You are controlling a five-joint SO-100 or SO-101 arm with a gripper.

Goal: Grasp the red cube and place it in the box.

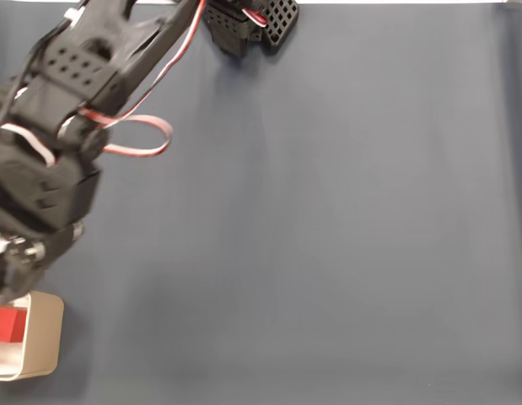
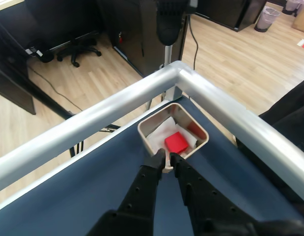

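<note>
The red cube (image 2: 176,143) lies inside the box (image 2: 151,141), on its white bottom, apart from my fingers. The beige box stands in the table's corner; in the fixed view the box (image 1: 43,337) is at the lower left edge with the red cube (image 1: 6,325) showing in it. In the wrist view my gripper (image 2: 167,158) hangs just over the box's near rim, its black fingers (image 2: 142,189) nearly together with nothing between them. In the fixed view my arm (image 1: 50,169) reaches down the left side and covers part of the box.
The box sits on a dark blue table cover (image 1: 328,236), open to the right. Aluminium edge rails (image 2: 93,118) meet in a corner just behind the box. A black perforated arm base (image 1: 244,25) stands at the top edge. Floor and an office chair (image 2: 78,49) lie beyond.
</note>
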